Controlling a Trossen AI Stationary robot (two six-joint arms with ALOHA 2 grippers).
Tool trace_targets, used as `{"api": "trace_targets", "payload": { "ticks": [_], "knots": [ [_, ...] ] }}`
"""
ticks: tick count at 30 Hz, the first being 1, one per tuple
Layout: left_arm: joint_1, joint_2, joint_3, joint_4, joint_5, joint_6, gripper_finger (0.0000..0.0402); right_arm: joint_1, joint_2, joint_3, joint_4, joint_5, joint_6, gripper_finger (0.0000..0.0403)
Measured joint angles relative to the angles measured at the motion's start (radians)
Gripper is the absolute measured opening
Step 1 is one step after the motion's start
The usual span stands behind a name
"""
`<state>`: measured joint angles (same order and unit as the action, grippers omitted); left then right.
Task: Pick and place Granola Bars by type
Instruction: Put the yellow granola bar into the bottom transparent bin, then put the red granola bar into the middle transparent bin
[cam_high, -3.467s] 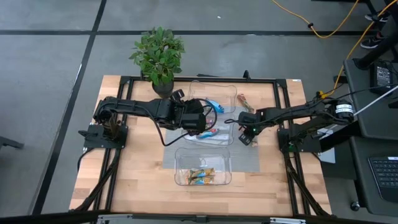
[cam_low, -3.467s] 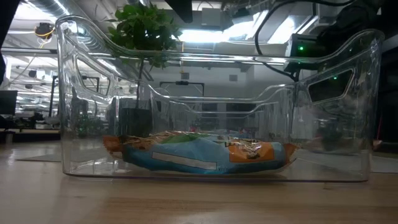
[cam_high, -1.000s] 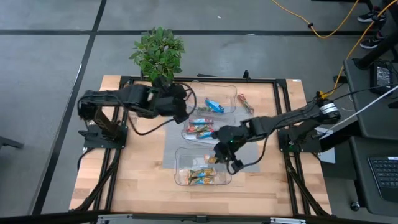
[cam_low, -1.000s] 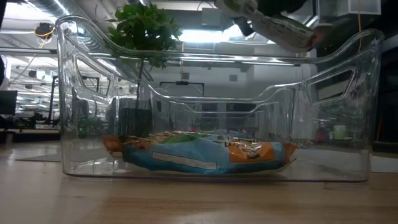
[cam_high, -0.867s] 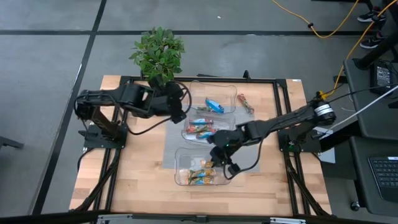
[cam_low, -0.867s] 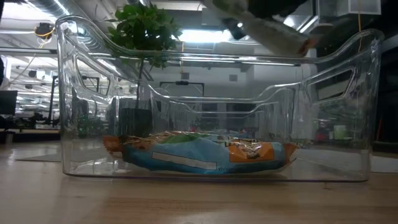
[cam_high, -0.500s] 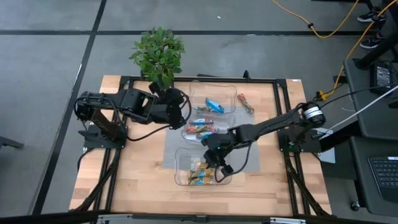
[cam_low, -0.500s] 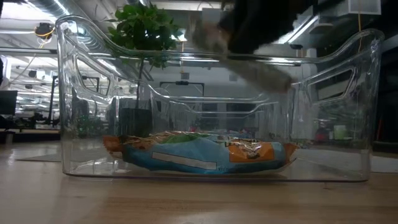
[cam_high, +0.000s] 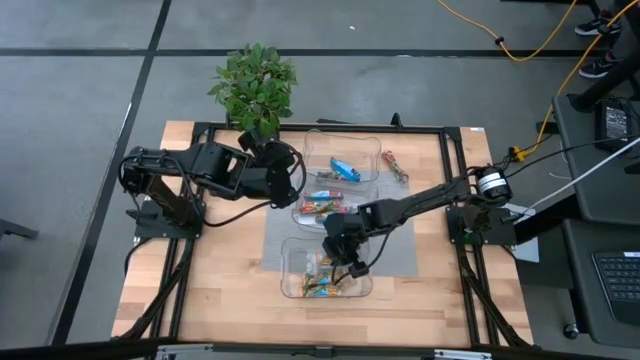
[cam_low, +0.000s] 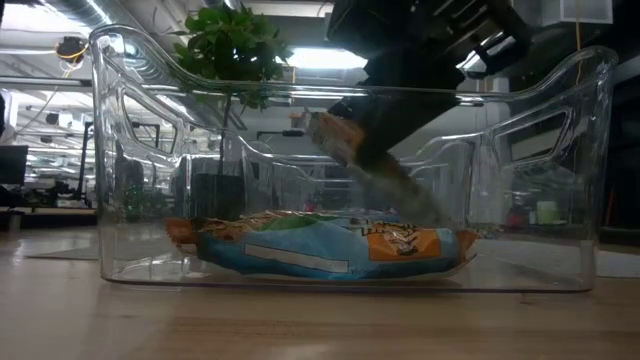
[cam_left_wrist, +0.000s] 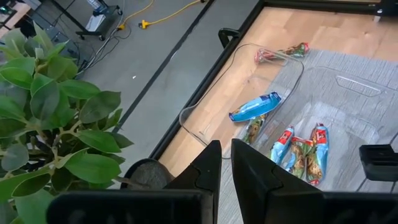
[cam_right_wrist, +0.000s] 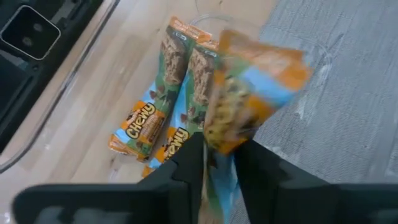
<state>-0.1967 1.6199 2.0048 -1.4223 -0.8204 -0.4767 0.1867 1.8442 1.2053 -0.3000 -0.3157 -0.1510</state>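
Three clear trays stand in a row. The far tray (cam_high: 340, 158) holds a blue-silver bar (cam_left_wrist: 255, 107). Red-multicoloured bars (cam_left_wrist: 305, 149) lie in the middle tray (cam_high: 325, 208). Orange-gold bars (cam_right_wrist: 165, 93) lie flat in the near tray (cam_high: 325, 277). One red bar (cam_high: 396, 166) lies on the wood beside the far tray. My right gripper (cam_high: 338, 257) is over the near tray, shut on an orange-gold bar (cam_right_wrist: 249, 87). My left gripper (cam_high: 293, 182) hangs shut near the plant pot, beside the far tray's left side. My right gripper pinches the orange-gold bar near its middle between its two fingers, slanting down from the table's right. The bar reaches out past the fingertips. In the low view it hangs tilted (cam_low: 345, 140) inside the near tray, above the bars lying on the tray's floor.
A potted plant (cam_high: 255, 88) stands at the table's far edge, close to my left arm. A grey mat (cam_high: 400, 245) lies under the middle and near trays. Bare wood (cam_high: 225, 260) shows left of the trays.
My right gripper, still shut on the orange-gold bar, has moved toward the table's left and near edge. It has come down from above the near tray's rim into the tray, carrying the bar with it.
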Motion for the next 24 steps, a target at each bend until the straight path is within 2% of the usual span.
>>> {"api": "trace_targets", "payload": {
  "ticks": [11, 16, 24],
  "knots": [
    [0.0, 0.0, 0.0, -0.004, 0.0, 0.0, 0.0031, 0.0, -0.009, 0.017, -0.036, 0.025, 0.019, 0.0173],
    [0.0, 0.0, 0.0, -0.024, 0.0, -0.003, 0.0031, 0.001, -0.027, 0.104, -0.161, 0.11, -0.012, 0.0181],
    [0.0, 0.0, 0.0, -0.021, 0.001, -0.003, 0.0031, 0.001, -0.029, 0.34, -0.503, 0.297, -0.033, 0.0171]
  ]
}}
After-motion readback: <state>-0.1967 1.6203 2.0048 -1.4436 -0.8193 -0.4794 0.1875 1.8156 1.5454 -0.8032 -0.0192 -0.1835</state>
